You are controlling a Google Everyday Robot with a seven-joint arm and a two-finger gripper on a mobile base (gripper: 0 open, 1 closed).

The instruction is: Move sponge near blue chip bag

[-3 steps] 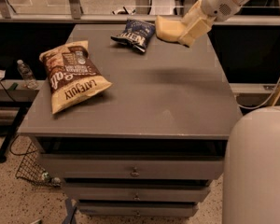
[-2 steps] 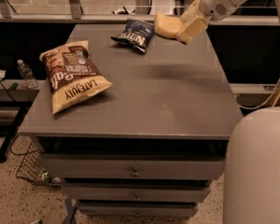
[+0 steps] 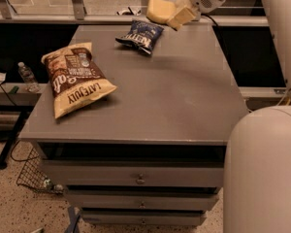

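A clear water bottle (image 3: pixel 26 75) stands on a lower shelf at the far left, off the grey worktop (image 3: pixel 160 101). On the worktop's left part lies a tan and brown chip bag (image 3: pixel 75 79), flat, its long axis running from the far left toward the near right; yellow letters across its near end read "LATE JULY".

Further right, near the far edge, the blue chip bag (image 3: pixel 140 35) lies flat and skewed, its long axis running left to right with the right end turned away from the camera. Its white lettering is slanted and I cannot read it for sure.

Just beyond and to the right of that bag, the sponge (image 3: pixel 159 8) hangs in the air over the far edge of the worktop, tilted, its broad face toward the camera and its free end pointing left. The gripper (image 3: pixel 173 16) reaches in from the upper right, its jaws clamped on the sponge's right end.

The robot's pale body (image 3: pixel 264 174) fills the lower right corner.
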